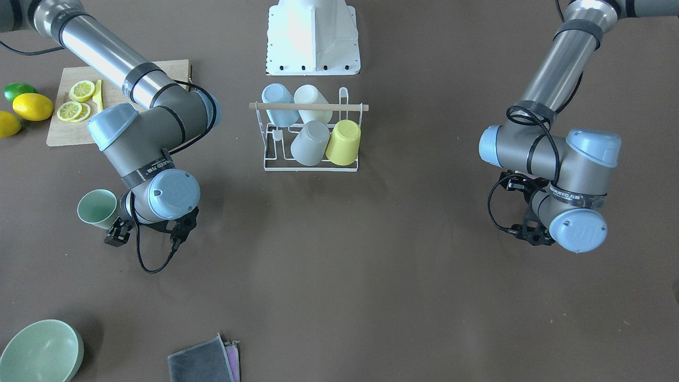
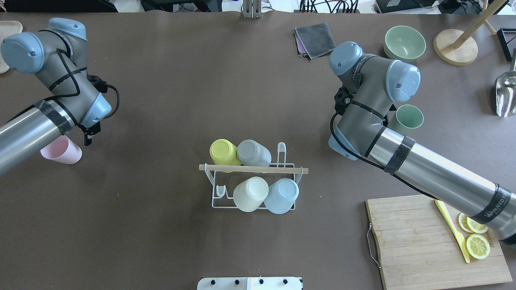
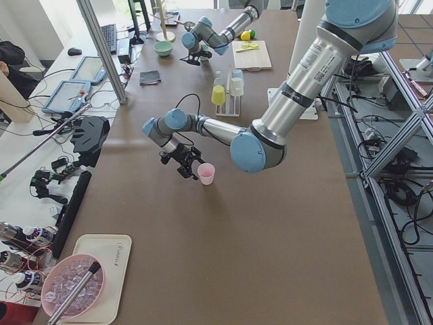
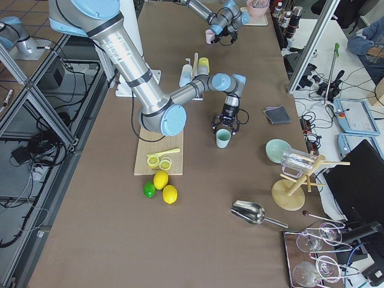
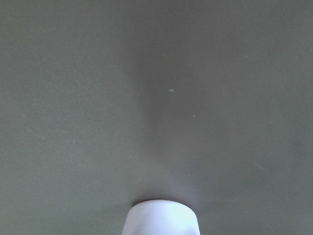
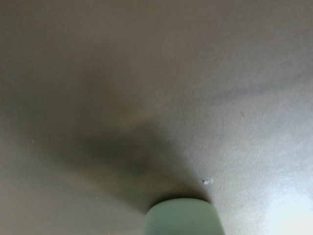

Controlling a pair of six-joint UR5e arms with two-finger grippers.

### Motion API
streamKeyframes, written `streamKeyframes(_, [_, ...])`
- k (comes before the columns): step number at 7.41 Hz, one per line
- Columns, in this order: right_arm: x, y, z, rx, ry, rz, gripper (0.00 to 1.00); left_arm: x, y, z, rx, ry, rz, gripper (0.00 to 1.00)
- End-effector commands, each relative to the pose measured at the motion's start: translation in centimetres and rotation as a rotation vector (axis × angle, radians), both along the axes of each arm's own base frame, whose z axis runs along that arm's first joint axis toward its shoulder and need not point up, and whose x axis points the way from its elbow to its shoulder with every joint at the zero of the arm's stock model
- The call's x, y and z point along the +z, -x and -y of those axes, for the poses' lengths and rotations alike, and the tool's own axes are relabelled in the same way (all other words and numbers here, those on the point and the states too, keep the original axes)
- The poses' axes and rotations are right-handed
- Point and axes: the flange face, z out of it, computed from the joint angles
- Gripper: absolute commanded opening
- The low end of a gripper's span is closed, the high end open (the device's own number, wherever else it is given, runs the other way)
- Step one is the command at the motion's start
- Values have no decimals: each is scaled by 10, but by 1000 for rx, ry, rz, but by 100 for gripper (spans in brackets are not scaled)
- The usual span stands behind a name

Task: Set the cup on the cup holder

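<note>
A matte brown worktop (image 2: 161, 100) is seen, plain and unmarked apart from a few pale specks. The cup holder (image 2: 282, 170) stands at its middle, just in front of the robot's white base plate (image 1: 313, 37). Four cups are carried mouth-down on the prongs: a yellow cup (image 2: 224, 152), a grey cup (image 2: 253, 153), a cream cup (image 2: 250, 194) and a pale blue cup (image 2: 282, 195).

A green cup (image 2: 409, 118) is found upright, well apart from the cup holder on the robot's right. The right tool (image 4: 226, 127) is poised directly over it, and it is wide open. A pink cup (image 2: 64, 152) stands well apart from the cup holder on the robot's left. The left tool (image 3: 189, 166) is held just beside it, and it is wide open too.

On the robot's right of the cup holder, nearer the robot, a wooden cutting board (image 2: 423, 241) is laid with lemon slices (image 2: 477, 245) and a yellow knife (image 2: 451, 225). Beyond the cup holder, on the far side, a folded grey cloth (image 2: 316, 38) and a green bowl (image 2: 404, 42) are placed.

Around the worktop, aluminium frame posts (image 3: 101, 47), tablets (image 3: 67, 95) on a side bench, and loose cables are visible.
</note>
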Motion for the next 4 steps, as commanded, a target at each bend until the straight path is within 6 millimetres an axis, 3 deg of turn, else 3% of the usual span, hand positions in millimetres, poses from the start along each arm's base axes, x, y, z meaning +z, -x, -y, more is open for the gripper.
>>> streamKeyframes(1, [8, -2, 1, -9, -12, -10, 100, 10, -4, -7, 43, 21, 9, 98])
streamKeyframes(4, [12, -3, 1, -10, -13, -9, 100, 13, -3, -11, 68, 23, 22, 98])
